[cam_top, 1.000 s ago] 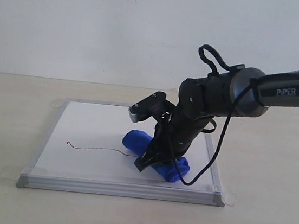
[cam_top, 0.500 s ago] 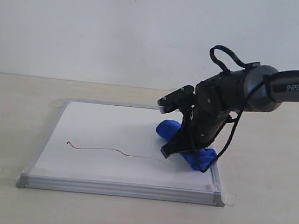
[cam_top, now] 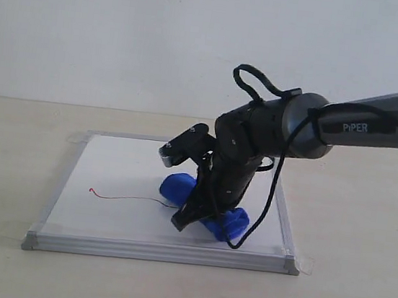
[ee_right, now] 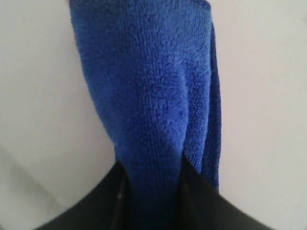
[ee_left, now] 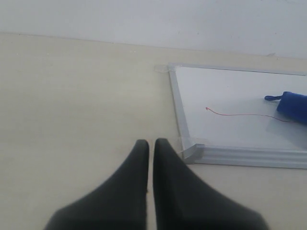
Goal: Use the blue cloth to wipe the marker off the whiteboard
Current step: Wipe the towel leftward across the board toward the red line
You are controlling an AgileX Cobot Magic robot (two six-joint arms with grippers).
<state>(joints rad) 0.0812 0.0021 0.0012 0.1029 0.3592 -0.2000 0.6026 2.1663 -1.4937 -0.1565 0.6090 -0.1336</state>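
Right up front, the left gripper (ee_left: 151, 146) hangs over the bare table (ee_left: 72, 120) just off the front left corner of the whiteboard (ee_left: 225, 91). Its fingers (ee_left: 136, 163) are pressed together with only a hairline slit between them. The board lies flat on the table. On it the marker (cam_top: 124, 199), a thin red line hooked at its left end, runs rightward until it reaches the blue cloth (cam_top: 178, 186). The cloth rests on the board right of centre. The right gripper (cam_top: 202, 211) slants down onto it, its fingers (ee_right: 98, 201) pinching the roll around its middle. Behind stands a plain pale wall (cam_top: 125, 38).
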